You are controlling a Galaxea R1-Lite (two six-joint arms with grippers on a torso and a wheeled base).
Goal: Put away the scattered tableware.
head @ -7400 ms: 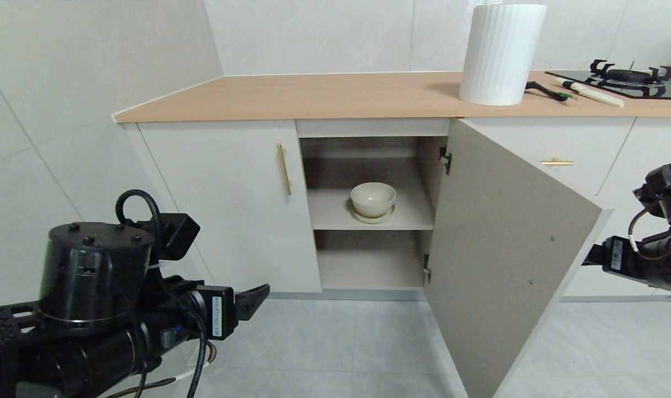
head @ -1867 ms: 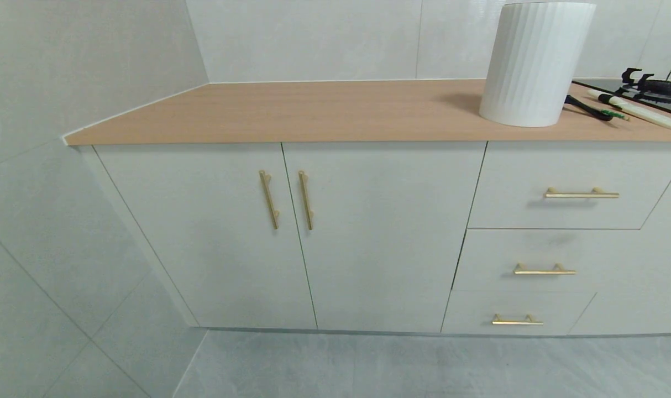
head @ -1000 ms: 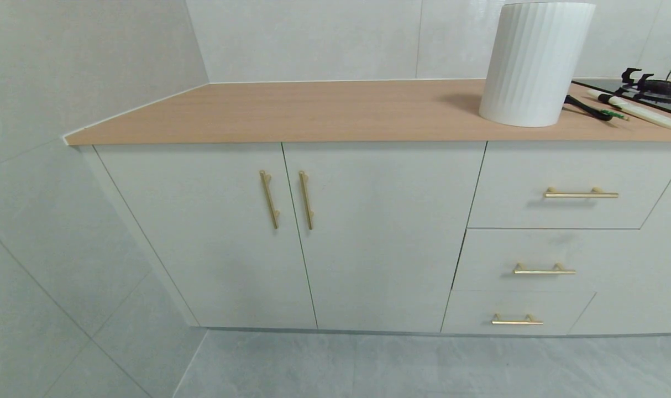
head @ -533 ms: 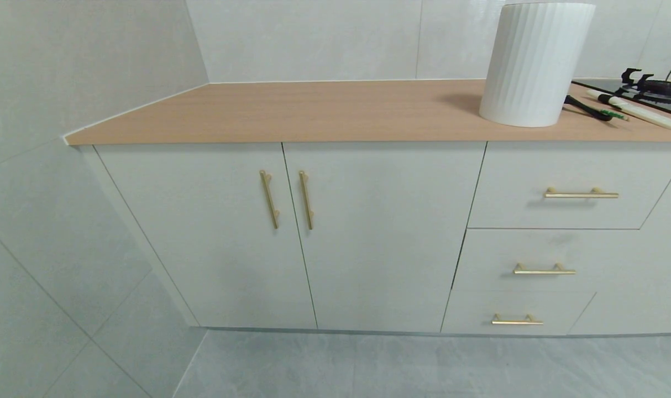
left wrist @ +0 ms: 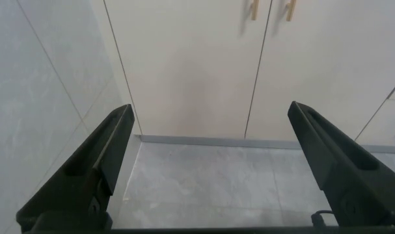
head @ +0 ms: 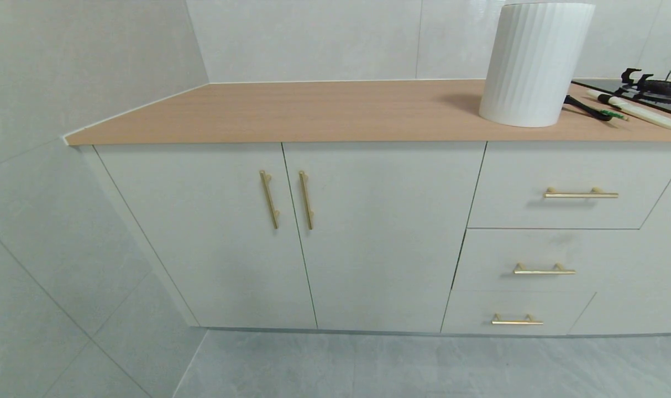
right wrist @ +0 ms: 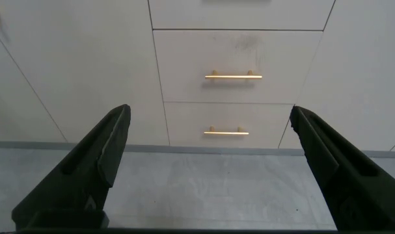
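A: How far along?
B: Near the end, I judge. The doors (head: 379, 237) are shut; any stowed tableware is hidden behind them.
A: What's left?
B: Perhaps two utensils (head: 634, 108) on the counter (head: 313, 110) by the stove (head: 653, 87).
A: Obstacles?
B: The canister (head: 534, 63) crowds them. Left fingers (left wrist: 106, 153) and right fingers (right wrist: 99, 156) are spread, holding nothing.

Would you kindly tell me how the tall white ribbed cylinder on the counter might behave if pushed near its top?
The white ribbed cylinder stands tall and upright, so a high push would probably tip it rather than slide it. Pushed low, it may slide on the smooth countertop. Its vertical ribs likely aid grip.
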